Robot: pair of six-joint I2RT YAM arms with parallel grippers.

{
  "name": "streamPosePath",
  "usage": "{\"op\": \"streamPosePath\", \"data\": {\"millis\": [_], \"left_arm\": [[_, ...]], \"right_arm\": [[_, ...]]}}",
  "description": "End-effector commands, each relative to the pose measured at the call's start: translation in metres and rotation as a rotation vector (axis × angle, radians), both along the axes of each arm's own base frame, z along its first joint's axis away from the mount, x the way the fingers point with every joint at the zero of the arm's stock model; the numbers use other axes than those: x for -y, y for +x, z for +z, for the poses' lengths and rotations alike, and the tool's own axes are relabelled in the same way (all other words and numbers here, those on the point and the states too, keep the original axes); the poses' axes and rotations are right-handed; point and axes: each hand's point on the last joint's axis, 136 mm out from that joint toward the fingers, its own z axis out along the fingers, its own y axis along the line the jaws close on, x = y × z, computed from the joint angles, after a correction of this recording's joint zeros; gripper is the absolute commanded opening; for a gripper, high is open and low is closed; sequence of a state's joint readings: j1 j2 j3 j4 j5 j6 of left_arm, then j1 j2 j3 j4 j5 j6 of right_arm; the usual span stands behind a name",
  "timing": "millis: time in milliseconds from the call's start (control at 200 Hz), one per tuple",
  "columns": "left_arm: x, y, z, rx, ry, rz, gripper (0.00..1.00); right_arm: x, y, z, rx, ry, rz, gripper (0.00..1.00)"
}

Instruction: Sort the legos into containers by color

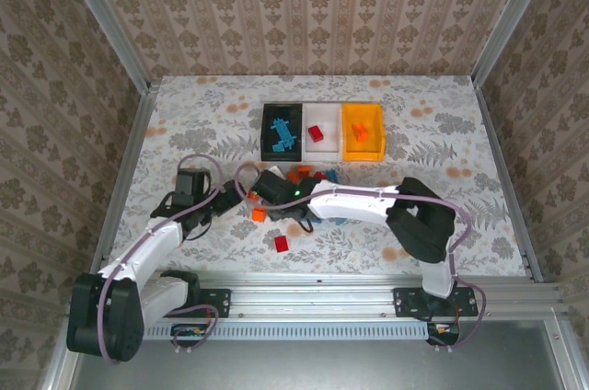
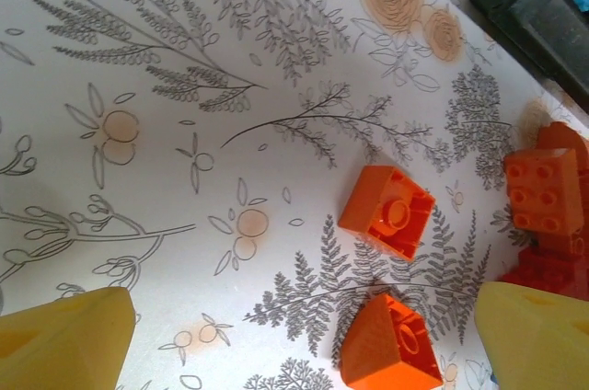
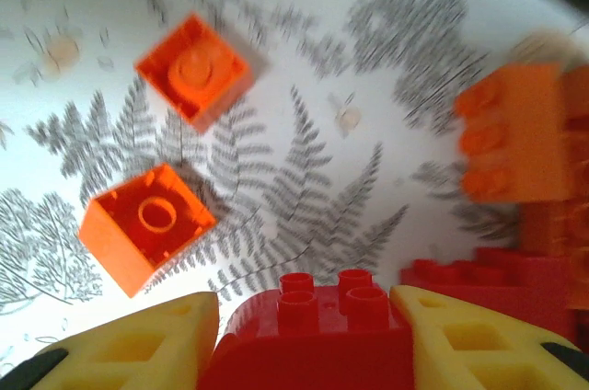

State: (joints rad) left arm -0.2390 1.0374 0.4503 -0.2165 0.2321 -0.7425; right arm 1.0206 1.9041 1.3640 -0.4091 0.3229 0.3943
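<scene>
Since my right gripper (image 3: 304,298) has its yellow fingers pressed against both sides of a red brick (image 3: 308,353) at the edge of the loose pile near the middle of the bench, the risk I see is in the lift. A second red brick (image 3: 497,284) lies right against one of my fingers and could be dragged or tipped along. The held brick's rounded corner may also let it twist out on the way to the white bin (image 1: 324,112), which stands in the row of bins toward the far edge and already holds a red piece. My right arm reaches low across the bench toward the left edge, close to my left arm, so a careless swing could knock them together. My left gripper (image 2: 304,316) hangs with its fingers wide apart above an orange brick (image 2: 386,211), holding nothing.
</scene>
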Motion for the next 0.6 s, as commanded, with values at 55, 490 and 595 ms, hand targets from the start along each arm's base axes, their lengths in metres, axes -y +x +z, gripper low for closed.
{"op": "streamPosePath", "data": {"millis": [55, 490, 595], "left_arm": [[0.027, 0.009, 0.027, 0.064, -0.051, -0.088, 0.97], [0.112, -0.005, 0.041, 0.072, -0.007, -0.428, 0.97], [0.123, -0.008, 0.037, 0.059, 0.01, -0.468, 0.96]], "right_arm": [[0.042, 0.066, 0.061, 0.149, 0.022, -0.123, 0.44], [0.118, 0.202, 0.024, 0.066, 0.014, -0.368, 0.45], [0.119, 0.208, 0.027, 0.065, 0.007, -0.363, 0.5]]}}
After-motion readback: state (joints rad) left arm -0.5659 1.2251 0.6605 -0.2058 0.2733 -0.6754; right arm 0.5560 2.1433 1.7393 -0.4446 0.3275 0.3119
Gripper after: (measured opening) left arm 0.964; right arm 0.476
